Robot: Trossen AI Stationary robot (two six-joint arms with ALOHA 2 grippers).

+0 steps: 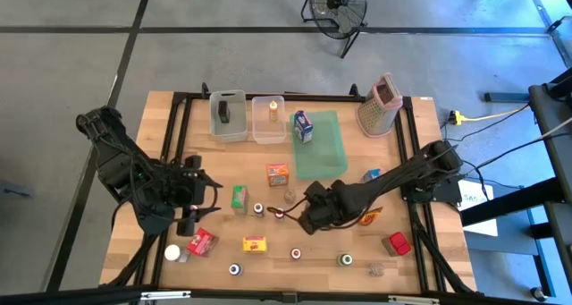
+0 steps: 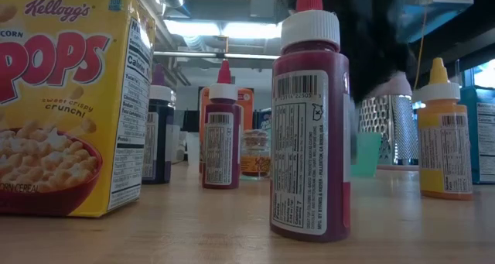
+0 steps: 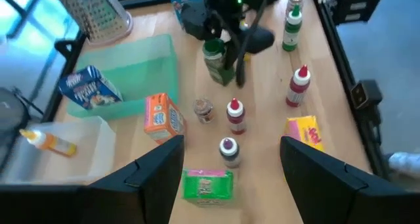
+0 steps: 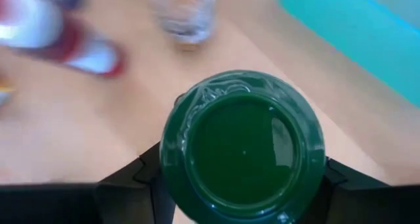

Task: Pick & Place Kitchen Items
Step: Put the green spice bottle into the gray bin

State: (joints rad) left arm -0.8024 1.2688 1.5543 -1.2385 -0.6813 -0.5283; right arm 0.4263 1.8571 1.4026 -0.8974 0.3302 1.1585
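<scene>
My right gripper (image 1: pixel 302 217) hangs over the middle of the table, shut on a small jar with a dark green lid (image 4: pixel 243 148), which the left wrist view also shows (image 3: pixel 213 56). My left gripper (image 3: pixel 231 145) stands open above the table's left part (image 1: pixel 206 207), touching nothing. A green carton (image 3: pixel 207 184) lies just ahead of it, with small capped bottles (image 3: pixel 235 115) beyond. An orange carton (image 1: pixel 278 173), a yellow carton (image 1: pixel 256 244) and a red carton (image 1: pixel 202 242) rest on the wood. A blue carton (image 1: pixel 303 126) stands on the green tray (image 1: pixel 326 153). My right gripper pinches the green-lidded jar between its two fingers (image 4: pixel 131 178), one on each side of the jar's top, at the lid's rim (image 4: pixel 172 171). The fingers come steeply from above. The jar stands upright in the hold; I cannot tell whether its bottom touches the table.
Two clear bins (image 1: pixel 228 115) (image 1: pixel 268 117) stand at the back, one holding a yellow bottle. The box grater (image 1: pixel 380 104) is at the back right. A red can (image 1: pixel 399 243) and more little jars (image 1: pixel 345 260) line the near edge. A cereal box (image 2: pixel 62 101) and a red bottle (image 2: pixel 309 125) fill the low view.
</scene>
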